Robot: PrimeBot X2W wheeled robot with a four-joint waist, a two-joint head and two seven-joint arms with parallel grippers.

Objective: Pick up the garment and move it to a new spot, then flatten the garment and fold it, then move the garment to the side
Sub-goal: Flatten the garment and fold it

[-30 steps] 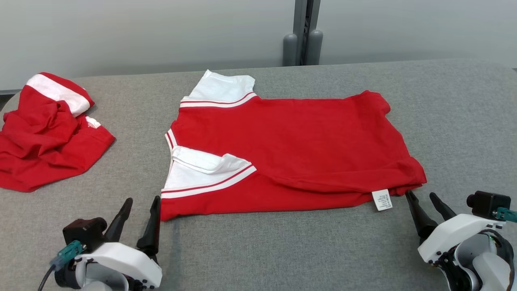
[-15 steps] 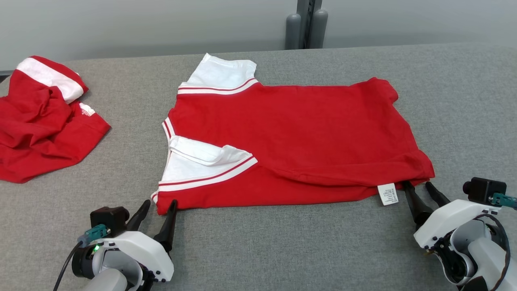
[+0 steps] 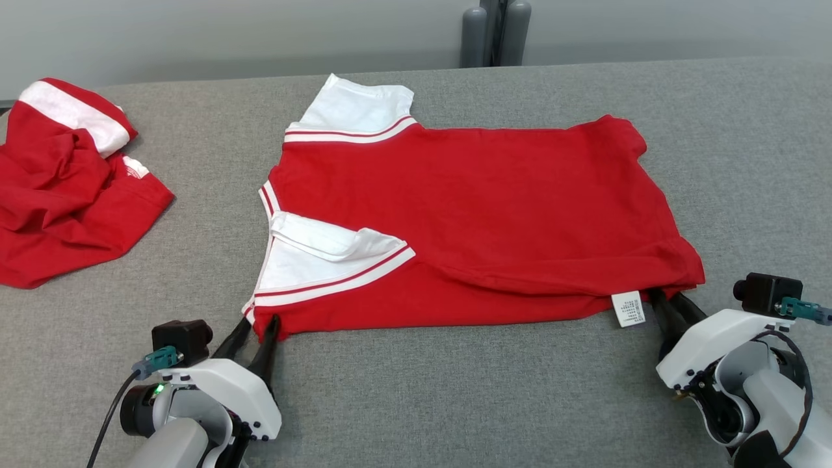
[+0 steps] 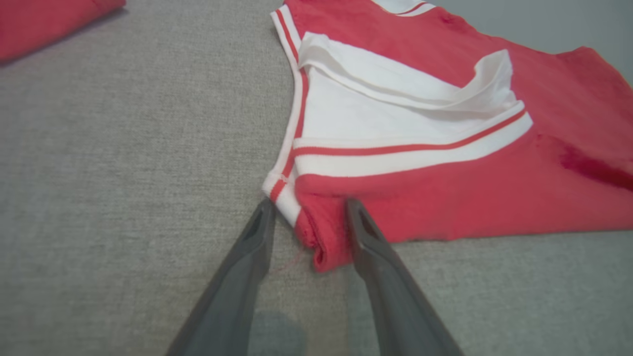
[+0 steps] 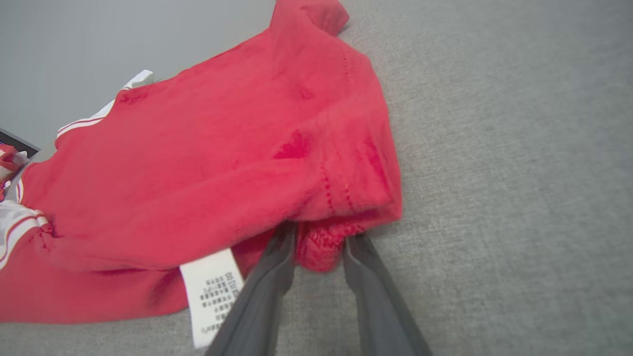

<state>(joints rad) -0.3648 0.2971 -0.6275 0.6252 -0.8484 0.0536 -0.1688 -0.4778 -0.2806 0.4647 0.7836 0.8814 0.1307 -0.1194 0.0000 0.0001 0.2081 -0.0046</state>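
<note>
Since a second ago both my arms have reached forward to the near edge of the garment [image 3: 468,208], and both pairs of jaws have narrowed.

From my head, the red garment lies spread across the middle of the grey table [image 3: 455,390], white sleeves toward my left, hem toward my right. My left gripper [image 3: 259,322] lies low over the table, forearm at the lower left, fingers pointing up and away at the near left corner. My right gripper [image 3: 668,299] comes in from the lower right and leans inward, its tips tucked under the near right corner beside the white care label [image 3: 628,309]. A second red garment [image 3: 65,195] lies crumpled at the far left, well apart.

Along my left wrist, my left gripper [image 4: 309,205] straddles the corner of the garment [image 4: 445,207]. The jaws stand apart with the striped edge and red fabric between them.

Along my right wrist, my right gripper [image 5: 320,240] is closing on a wad of hem of the garment [image 5: 222,163], which fills the gap. The label [image 5: 212,291] hangs just beside my left finger.
</note>
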